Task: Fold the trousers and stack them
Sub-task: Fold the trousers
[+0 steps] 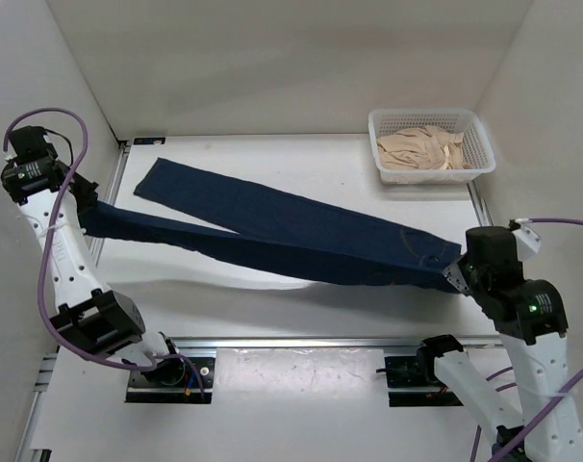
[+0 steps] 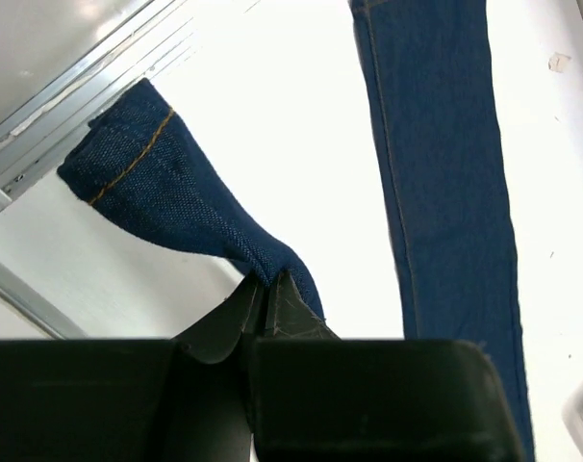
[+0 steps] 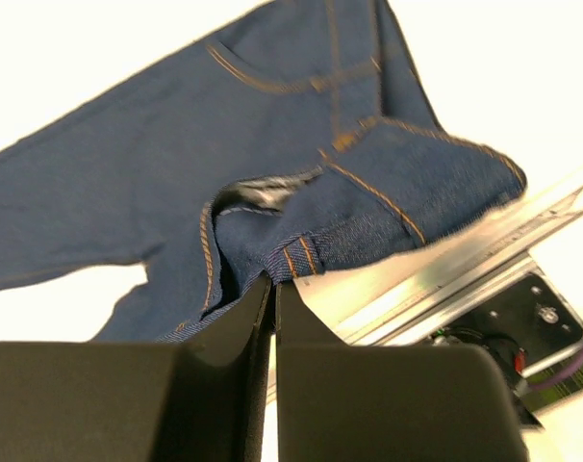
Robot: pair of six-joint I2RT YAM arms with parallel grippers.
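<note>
Our left tool [image 2: 270, 287] is pinched shut on one leg near its hem, at the left edge of the bench [image 1: 272, 308]. That grip pulls the trousers [image 1: 301, 236] taut across to our right tool [image 3: 273, 282], which is clamped on the waistband beside the front rail [image 1: 301, 342]. The other leg lies flat, pointing back-left. We judge the middle of the bench gives the most room; the basket [image 1: 431, 144] crowds the far right corner.
</note>
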